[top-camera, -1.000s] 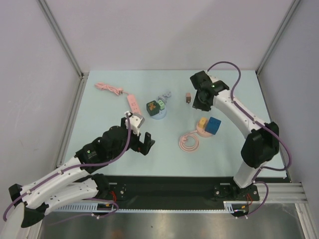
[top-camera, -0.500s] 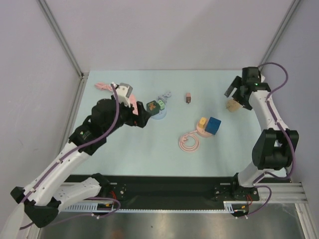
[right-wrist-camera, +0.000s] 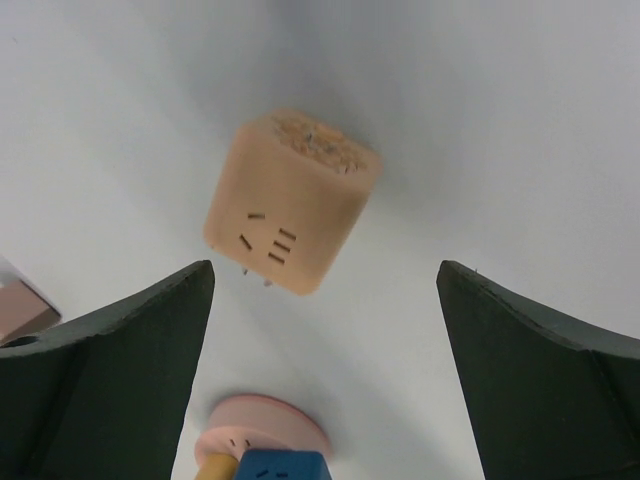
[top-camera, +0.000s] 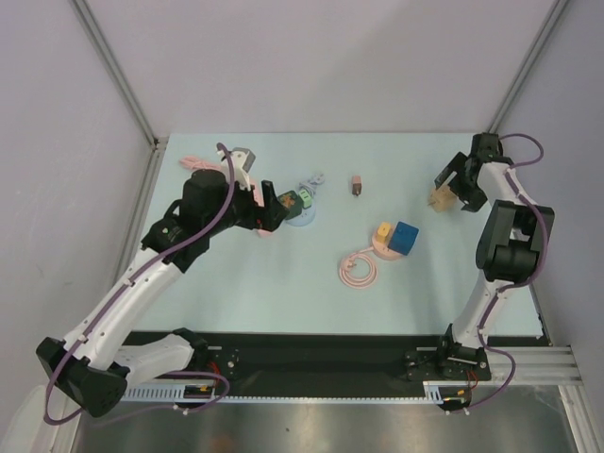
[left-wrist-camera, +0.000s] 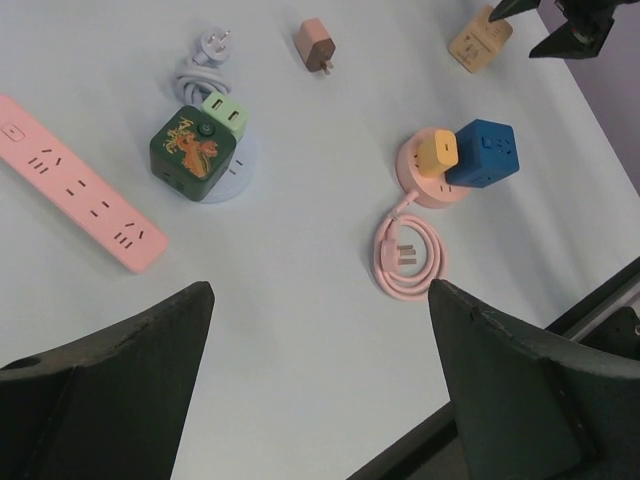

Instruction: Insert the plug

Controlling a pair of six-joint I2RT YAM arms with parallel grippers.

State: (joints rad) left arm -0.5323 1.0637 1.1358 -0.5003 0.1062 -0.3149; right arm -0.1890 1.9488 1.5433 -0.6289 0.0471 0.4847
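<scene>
Top external: the right gripper [top-camera: 452, 189] hovers at the far right of the pale blue table [top-camera: 283, 293], jaws apart and holding nothing. It is just beside the tan cube-shaped plastic plug adapter [top-camera: 438, 198], which sits on the table. The left gripper [top-camera: 270, 209] is near the dark green cube socket [top-camera: 288, 202], also spread and empty.

Left wrist: the fingers [left-wrist-camera: 110, 380] are wide apart with nothing between them. A long flat pink power strip [left-wrist-camera: 80, 185] lies at left with free slots. The tan adapter is at the top right, well apart from the strip.

Right wrist: the adapter sits between the open fingers [right-wrist-camera: 100, 370], untouched and turned at an angle to them. Its slotted face is towards the camera, and small prongs seem to show at its lower edge.

Step in hand, as I judge it, is grasping the adapter. Rotate the wrist so the pads meet two flat sides squarely, centre over the cube, then descend. Close on the body only, leaving the prongs clear for a free socket.
</scene>
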